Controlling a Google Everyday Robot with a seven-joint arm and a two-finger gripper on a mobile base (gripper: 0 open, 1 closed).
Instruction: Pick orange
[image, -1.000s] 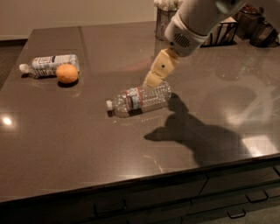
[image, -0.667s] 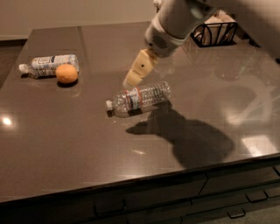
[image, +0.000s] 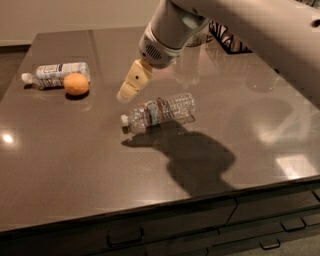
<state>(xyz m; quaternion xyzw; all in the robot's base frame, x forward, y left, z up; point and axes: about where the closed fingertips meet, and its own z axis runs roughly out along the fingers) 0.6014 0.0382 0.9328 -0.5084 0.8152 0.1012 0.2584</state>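
Observation:
The orange, small and round, lies on the dark table at the far left, touching a lying water bottle with a white label behind it. My gripper with pale yellow pads hangs from the white arm above the table's middle. It is to the right of the orange, well apart from it, and just above the cap end of a clear bottle. It holds nothing that I can see.
A clear plastic bottle lies on its side in the middle of the table, under the gripper. A dark wire basket stands at the back right. The table's front edge has drawers below it.
The arm and gripper have moved left across the table, from above the clear bottle's far end to above its cap end, closer to the orange. The objects have not moved.

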